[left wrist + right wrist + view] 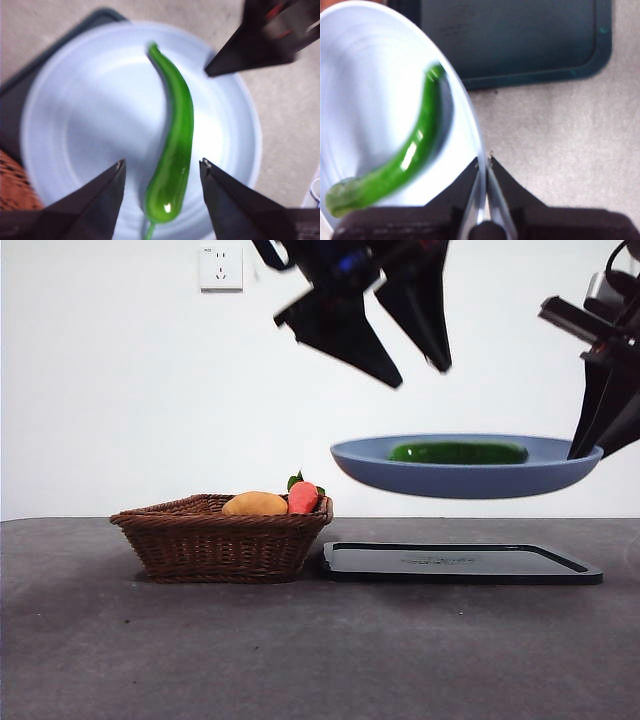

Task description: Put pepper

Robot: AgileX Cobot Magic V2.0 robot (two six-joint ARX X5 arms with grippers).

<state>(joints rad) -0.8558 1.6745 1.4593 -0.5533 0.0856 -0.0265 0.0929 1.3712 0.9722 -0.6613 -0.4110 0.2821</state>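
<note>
The pepper (458, 452) lies lengthwise in a shallow blue plate (380, 468) that is held in the air above the black tray (460, 562), clear of it. In the left wrist view the pepper (175, 145) runs across the plate's (85, 130) middle, glossy and slightly curved, its stem end towards the camera.

The right gripper (484, 162) pinches the plate's (380, 80) rim — its two black jaws are closed down narrow on the thin edge, and in the front view it (590, 440) meets the plate at the right-hand side. The pepper (405, 160) looks blurred in the right wrist view.

The left gripper (162, 172) hangs just above the plate with its jaws part open, one on each side of the pepper, touching nothing; from the front it (420, 365) shows as two dark points above the plate.

On the desk, the tray sits just right of a wicker basket (222, 538), which holds an orange-yellow fruit (254, 504) and a small red fruit (303, 497) with green leaves. A wall socket (221, 267) shows on the white wall behind.
</note>
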